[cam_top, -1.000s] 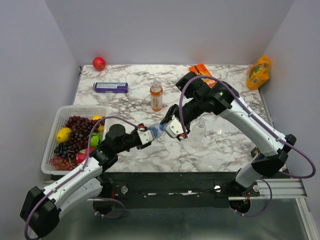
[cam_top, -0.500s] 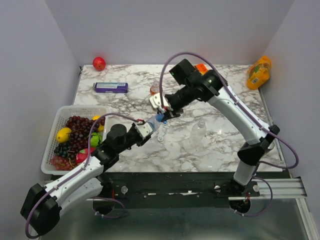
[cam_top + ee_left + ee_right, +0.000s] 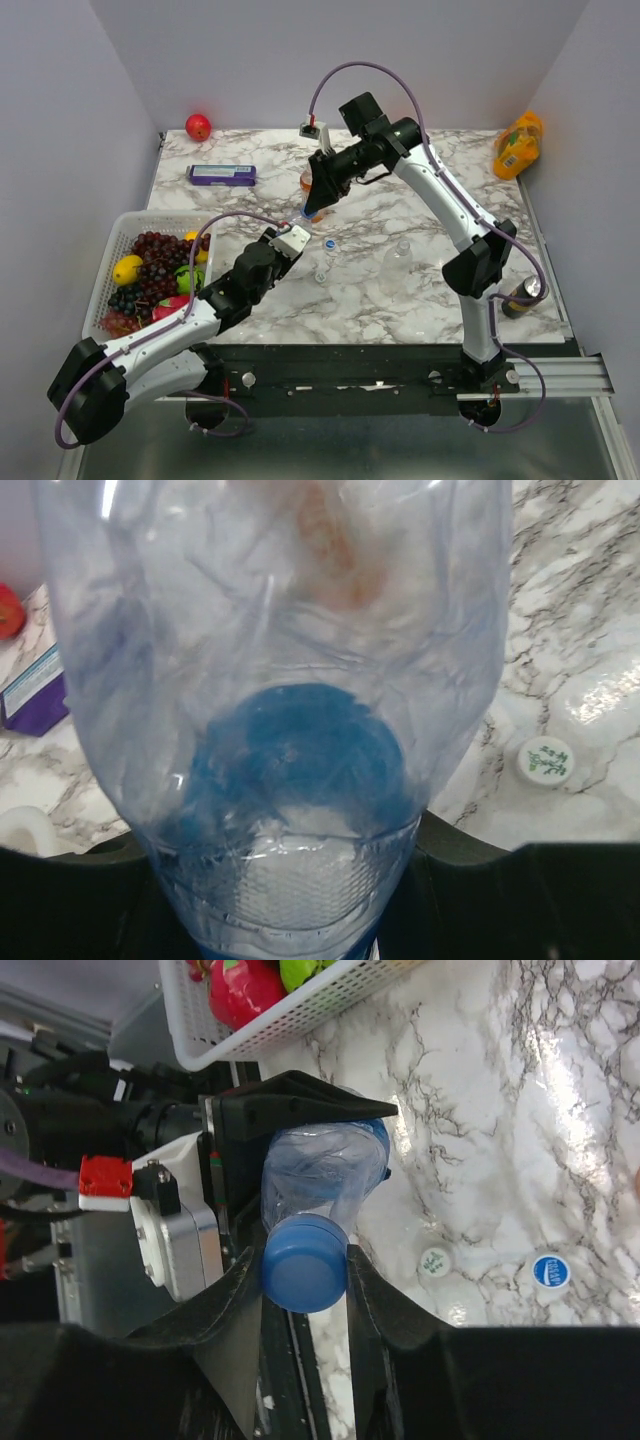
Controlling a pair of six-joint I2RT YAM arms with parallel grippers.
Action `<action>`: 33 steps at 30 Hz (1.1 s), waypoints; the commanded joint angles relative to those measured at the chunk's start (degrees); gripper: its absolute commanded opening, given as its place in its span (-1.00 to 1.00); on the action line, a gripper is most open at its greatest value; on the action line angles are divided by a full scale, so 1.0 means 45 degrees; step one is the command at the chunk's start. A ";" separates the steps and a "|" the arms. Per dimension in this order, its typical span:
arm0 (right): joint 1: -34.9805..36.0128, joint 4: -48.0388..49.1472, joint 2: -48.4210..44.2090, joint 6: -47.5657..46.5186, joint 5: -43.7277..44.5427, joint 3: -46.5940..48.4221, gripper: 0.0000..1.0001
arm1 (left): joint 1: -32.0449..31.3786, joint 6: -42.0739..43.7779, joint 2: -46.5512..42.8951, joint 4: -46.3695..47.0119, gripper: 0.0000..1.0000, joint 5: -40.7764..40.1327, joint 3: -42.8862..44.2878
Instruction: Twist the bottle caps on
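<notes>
My left gripper (image 3: pixel 296 234) is shut on the blue-labelled clear bottle (image 3: pixel 325 1170) and holds it raised and tilted; the bottle fills the left wrist view (image 3: pixel 280 660). My right gripper (image 3: pixel 305 1272) is shut on the solid blue cap (image 3: pixel 305 1258), which sits on that bottle's mouth. In the top view the right gripper (image 3: pixel 314 205) hangs right over the left one. A white cap and a blue cap lie loose on the marble. The orange-liquid bottle (image 3: pixel 306 181) stands behind the right gripper, mostly hidden. The all-clear bottle (image 3: pixel 400 253) stands to the right.
A white basket (image 3: pixel 160 217) of fruit sits at the left edge. A purple box (image 3: pixel 221 175) and a red apple (image 3: pixel 198 126) lie at the back left. A yellow-orange pouch (image 3: pixel 517 145) stands back right, a dark can (image 3: pixel 522 293) front right.
My right gripper has swung back, staying high, and shut on the blue cap. My left gripper has moved the bottle across to meet it.
</notes>
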 commanded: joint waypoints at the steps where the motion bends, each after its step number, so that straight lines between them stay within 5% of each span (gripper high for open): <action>1: 0.0486 -0.0770 0.0766 0.3195 -0.2345 0.0244 -0.63 | -0.0112 0.0458 0.0126 0.2148 -1.00 -0.1422 0.1123; 3: 0.0156 -0.0360 0.0534 0.2653 -0.2560 0.0575 -0.07 | -0.0112 0.0633 0.0145 0.1624 -1.00 -0.1033 0.1064; 6: -0.0449 -0.0085 0.0065 0.1253 -0.2247 0.2214 0.17 | -0.0112 0.0440 0.0048 0.0201 -1.00 0.0371 0.1122; 9: -0.0841 0.0148 -0.1629 -0.2175 -0.2230 0.1579 0.28 | -0.0073 0.0457 -0.0128 -0.1070 -1.00 0.2635 0.1201; 11: -0.0843 -0.0296 -0.3776 -0.5322 -0.2131 -0.1104 0.30 | -0.0034 0.0691 -0.0187 -0.1504 -1.00 0.4271 0.1240; 12: -0.0804 -0.0532 -0.4461 -0.8627 -0.1841 -0.2263 0.30 | 0.0082 0.0828 -0.0187 -0.1873 -1.00 0.5094 0.1298; 18: -0.0706 -0.0476 -0.7942 -1.5485 0.0405 -0.7348 0.31 | 0.0512 0.2722 0.0026 -0.3006 -1.00 0.8825 0.1707; 33: 0.0622 -0.0748 -0.8140 -1.7839 0.0331 -0.8524 0.24 | 0.0650 0.3485 0.0399 -0.3244 -1.00 1.0043 0.2392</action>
